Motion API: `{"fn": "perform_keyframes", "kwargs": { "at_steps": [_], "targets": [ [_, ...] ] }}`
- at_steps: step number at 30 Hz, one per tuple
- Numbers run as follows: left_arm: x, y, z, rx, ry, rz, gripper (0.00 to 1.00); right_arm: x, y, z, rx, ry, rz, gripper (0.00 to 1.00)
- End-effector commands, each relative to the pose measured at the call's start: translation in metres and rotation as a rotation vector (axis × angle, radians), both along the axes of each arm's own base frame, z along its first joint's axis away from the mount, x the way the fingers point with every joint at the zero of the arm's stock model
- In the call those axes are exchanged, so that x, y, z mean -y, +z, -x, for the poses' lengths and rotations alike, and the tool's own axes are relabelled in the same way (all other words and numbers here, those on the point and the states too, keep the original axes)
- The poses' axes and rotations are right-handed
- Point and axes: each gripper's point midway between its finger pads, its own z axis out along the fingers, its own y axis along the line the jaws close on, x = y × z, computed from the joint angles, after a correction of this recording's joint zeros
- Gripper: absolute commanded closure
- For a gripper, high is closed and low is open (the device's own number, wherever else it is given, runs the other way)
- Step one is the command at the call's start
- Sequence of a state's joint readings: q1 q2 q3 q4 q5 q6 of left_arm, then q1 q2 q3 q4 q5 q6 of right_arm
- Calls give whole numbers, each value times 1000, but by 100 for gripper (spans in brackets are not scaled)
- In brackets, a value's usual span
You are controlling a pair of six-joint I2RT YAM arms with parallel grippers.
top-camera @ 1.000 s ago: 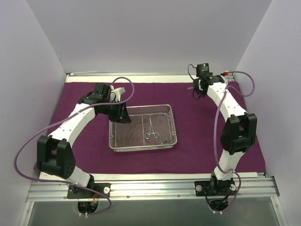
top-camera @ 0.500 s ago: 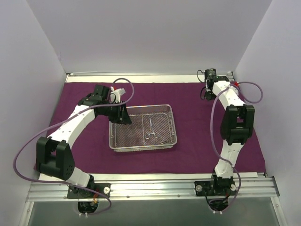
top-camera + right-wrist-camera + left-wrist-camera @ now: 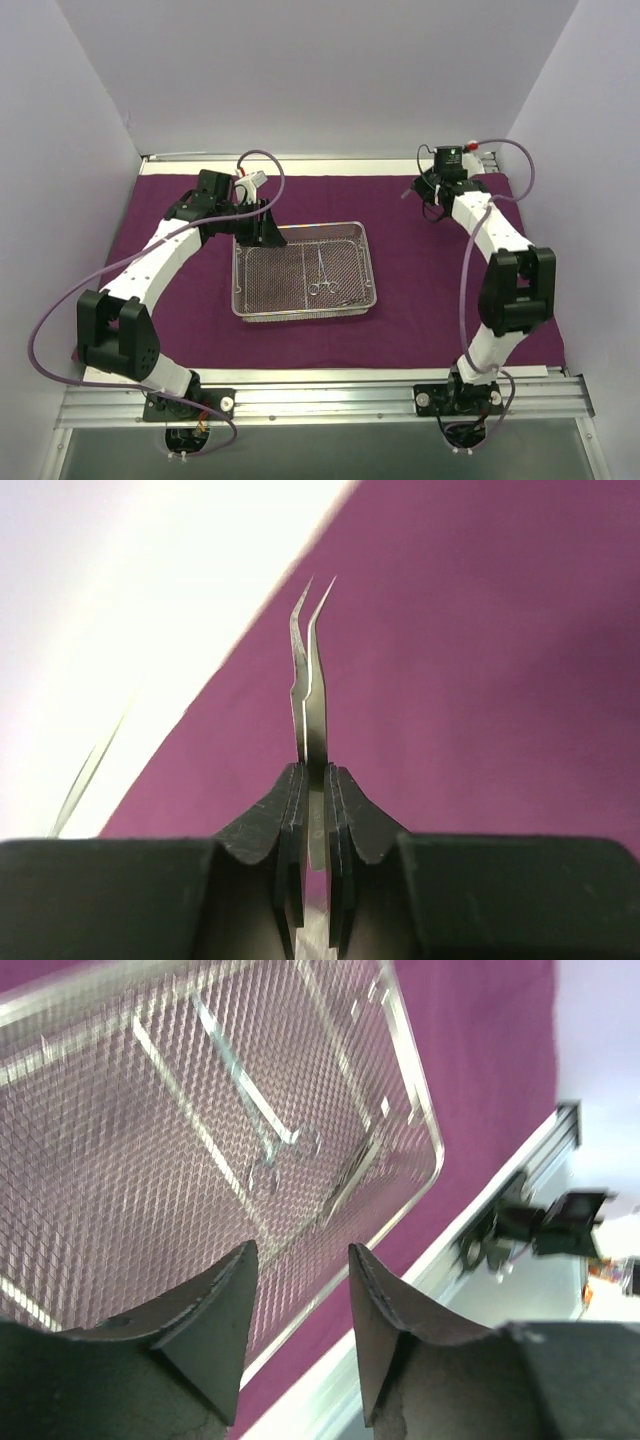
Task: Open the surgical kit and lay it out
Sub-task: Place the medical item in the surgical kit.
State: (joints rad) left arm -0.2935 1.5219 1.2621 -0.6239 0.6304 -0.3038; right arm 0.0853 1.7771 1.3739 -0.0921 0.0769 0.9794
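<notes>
The right gripper (image 3: 313, 780) is clamped on thin curved tweezers (image 3: 312, 715) above the far right of the purple wrap (image 3: 420, 310); the left gripper (image 3: 300, 1255) hangs with jaws apart over the mesh tray (image 3: 305, 314). The tray sits mid-wrap; a scissor-like instrument (image 3: 320, 275) lies inside it.

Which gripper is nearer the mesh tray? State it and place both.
Left. The left gripper hovers over the far-left corner of the mesh tray; the right gripper, holding tweezers, sits past its far-right corner, over the purple cloth.

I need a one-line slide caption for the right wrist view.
Right tool clamped on curved-tip tweezers, their tips slightly apart, purple cloth behind them.
</notes>
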Motion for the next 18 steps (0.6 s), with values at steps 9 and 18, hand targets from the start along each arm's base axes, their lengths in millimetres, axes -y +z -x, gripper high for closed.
{"fn": "perform_keyframes", "kwargs": {
  "at_steps": [9, 18],
  "targets": [
    [45, 104, -48, 454, 38, 90, 45, -172, 129, 97, 375, 761, -53, 100],
    [85, 126, -60, 586, 22, 98, 44, -205, 154, 118, 378, 701, -89, 100]
  ]
}}
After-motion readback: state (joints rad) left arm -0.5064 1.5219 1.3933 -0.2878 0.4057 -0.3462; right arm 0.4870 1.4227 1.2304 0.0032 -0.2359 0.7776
